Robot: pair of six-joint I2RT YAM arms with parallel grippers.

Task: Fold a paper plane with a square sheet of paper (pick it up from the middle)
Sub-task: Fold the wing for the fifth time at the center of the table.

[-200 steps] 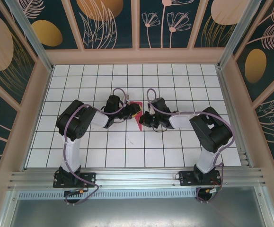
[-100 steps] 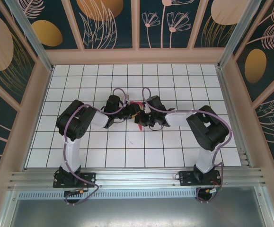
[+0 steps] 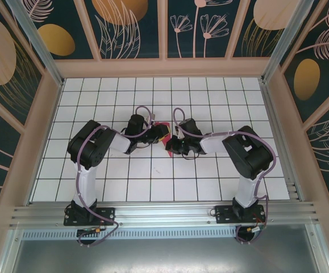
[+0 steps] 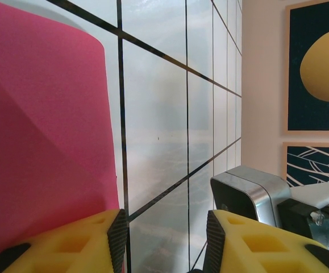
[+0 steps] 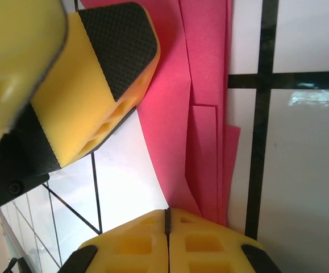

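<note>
Above the white tiled table (image 3: 209, 96), the half-open left gripper (image 4: 167, 239) is beside the folded sheet of paper (image 5: 198, 68). The right gripper (image 5: 167, 227), fingers together at its layered edge, may drag the folds askew.

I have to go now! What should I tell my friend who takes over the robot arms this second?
Left gripper: open, jaws apart above the white tiled table, one finger beside the thin magenta-pink paper sheet.
Right gripper: shut, tips at the paper's layered edge; I cannot tell whether it pinches the paper.
Paper: mid-table, between the two grippers.
Done: some folds, with overlapping layers and a crease showing.
Left: the remaining folds; no finished plane shape shows yet.
</note>
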